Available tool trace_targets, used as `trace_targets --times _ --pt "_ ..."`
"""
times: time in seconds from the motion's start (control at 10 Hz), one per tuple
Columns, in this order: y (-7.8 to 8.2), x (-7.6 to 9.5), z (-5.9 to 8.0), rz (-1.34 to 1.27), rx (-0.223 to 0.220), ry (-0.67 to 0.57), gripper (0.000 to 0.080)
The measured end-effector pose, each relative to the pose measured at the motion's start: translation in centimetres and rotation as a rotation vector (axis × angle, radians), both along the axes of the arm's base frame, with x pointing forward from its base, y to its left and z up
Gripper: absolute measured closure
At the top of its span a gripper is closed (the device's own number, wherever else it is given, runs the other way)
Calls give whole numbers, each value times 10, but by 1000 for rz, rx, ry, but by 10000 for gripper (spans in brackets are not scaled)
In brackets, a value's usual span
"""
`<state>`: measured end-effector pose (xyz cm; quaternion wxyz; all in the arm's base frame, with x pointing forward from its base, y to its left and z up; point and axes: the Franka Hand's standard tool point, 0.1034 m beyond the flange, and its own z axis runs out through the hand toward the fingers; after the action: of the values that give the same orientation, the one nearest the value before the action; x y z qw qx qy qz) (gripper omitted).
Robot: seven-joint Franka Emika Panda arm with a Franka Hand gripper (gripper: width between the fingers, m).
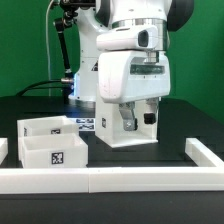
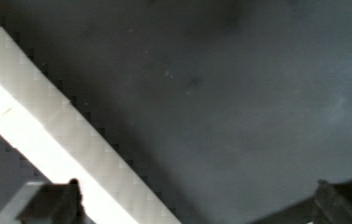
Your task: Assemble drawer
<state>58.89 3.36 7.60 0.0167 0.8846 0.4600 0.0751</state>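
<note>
The drawer's tall white housing (image 1: 112, 130) stands at the middle of the black table. Two white open-topped trays stand at the exterior view's left: one behind (image 1: 48, 127) and one in front (image 1: 55, 153) with a black-and-white tag on its face. My gripper (image 1: 138, 120) hangs in front of the housing's upper part with its fingers pointing down. In the wrist view the gripper (image 2: 199, 205) is open and empty; only the dark fingertips (image 2: 56, 200) show at the frame's edge, wide apart. A white strip (image 2: 57, 125) runs slantwise past one fingertip.
A long low white border wall (image 1: 110, 180) runs along the front and turns back at the exterior view's right (image 1: 205, 153). A flat tagged marker board (image 1: 86, 123) lies by the housing. The arm's base and cables stand behind.
</note>
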Motion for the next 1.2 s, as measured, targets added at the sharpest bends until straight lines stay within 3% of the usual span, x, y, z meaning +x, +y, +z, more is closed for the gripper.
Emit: trace_targets --times 0.6,0.7,0.9,1.2 --pt "0 0 0 -2 0 0 150" --pt "2 -1 1 -62 11 -6 150" --pt "15 -22 0 -248 44 0 150" --pt "18 -23 2 -464 95 16 150"
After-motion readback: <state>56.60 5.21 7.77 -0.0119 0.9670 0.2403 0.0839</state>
